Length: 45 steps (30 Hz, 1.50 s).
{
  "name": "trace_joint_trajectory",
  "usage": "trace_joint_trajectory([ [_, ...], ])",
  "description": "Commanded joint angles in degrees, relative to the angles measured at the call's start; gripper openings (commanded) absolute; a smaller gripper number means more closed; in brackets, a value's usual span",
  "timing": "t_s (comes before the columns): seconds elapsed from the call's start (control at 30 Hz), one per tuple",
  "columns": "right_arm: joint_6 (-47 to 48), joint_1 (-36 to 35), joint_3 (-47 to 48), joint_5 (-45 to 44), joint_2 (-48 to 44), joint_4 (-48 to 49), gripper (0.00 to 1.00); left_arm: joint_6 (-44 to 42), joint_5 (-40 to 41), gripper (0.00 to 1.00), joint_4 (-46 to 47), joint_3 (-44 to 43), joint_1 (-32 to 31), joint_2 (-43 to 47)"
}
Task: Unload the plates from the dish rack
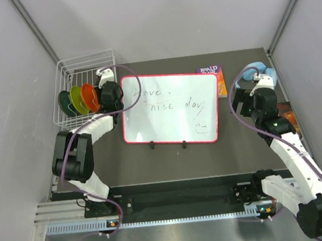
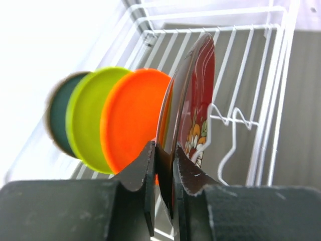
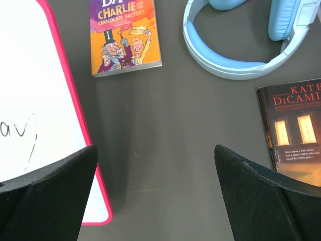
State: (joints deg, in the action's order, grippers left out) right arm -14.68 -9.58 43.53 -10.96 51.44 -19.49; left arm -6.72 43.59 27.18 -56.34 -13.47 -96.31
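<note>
The left pincer point(image 2: 164, 156) is clamped on the lower rim of the dark red plate point(image 2: 198, 85), one finger on each face, at the bottom middle of the left wrist view. That plate stands on edge with its flower print facing right, at the right end of the row. Going left from it you get the orange plate point(image 2: 133, 120), the lime-yellow plate point(image 2: 86, 118), then the dark plate point(image 2: 57, 113), which is kinda blurry near the left edge. All four stand upright inside the dish rack point(image 2: 278, 85), whose white bars fill the upper right of that view. In the top camera the rack sits in the upper left of the frame, with the left arm reaching up into its right side.

The right pincer point(image 3: 155, 150) is spread wide, hovering over bare dark table point(image 3: 170, 115). Around it in the right wrist view:
- a pink-framed whiteboard point(image 3: 40, 75) on the left
- a Charlie and the Chocolate Factory book point(image 3: 124, 35) at top middle
- light blue headphones point(image 3: 235, 70) at top right
- a Kate DiCamillo book point(image 3: 296, 130) at the right edge
</note>
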Motion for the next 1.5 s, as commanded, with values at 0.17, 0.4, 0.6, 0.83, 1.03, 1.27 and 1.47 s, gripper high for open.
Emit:
trace_joint_trajectory([
  [0.17, 0.0, -0.4, 0.5, -0.8, -3.0, -0.6, 1.00, -2.6, 4.8, 0.00, 2.3, -3.5, -0.1, 14.6],
  [0.4, -3.7, -0.5, 1.4, 10.0, -8.5, -0.6, 1.00, 15.9, -17.7, 0.00, -25.4, -8.1, -0.3, 25.5],
  [0.6, -9.8, -0.5, -1.8, 25.5, -16.5, 2.2, 0.97, 29.7, -40.8, 0.00, -32.9, -4.2, -1.3, 33.0],
  [0.83, -14.1, -0.4, -5.6, 33.1, -23.0, 1.6, 0.97, 40.6, -50.6, 0.00, -34.1, 4.4, -7.3, 43.3],
  [1.03, -17.7, -0.5, -11.8, 38.5, -23.2, 6.9, 0.95, 48.4, -58.8, 0.00, -31.4, 13.1, -12.3, 49.2],
  [1.27, -20.2, -0.8, -16.6, 41.0, -21.6, 14.4, 0.95, 52.2, -60.6, 0.00, -24.5, 17.9, -21.1, 47.8],
  [1.47, -22.2, -1.7, -19.6, 43.2, -17.7, 19.0, 0.95, 51.5, -59.7, 0.00, -20.1, 17.3, -26.4, 42.4],
])
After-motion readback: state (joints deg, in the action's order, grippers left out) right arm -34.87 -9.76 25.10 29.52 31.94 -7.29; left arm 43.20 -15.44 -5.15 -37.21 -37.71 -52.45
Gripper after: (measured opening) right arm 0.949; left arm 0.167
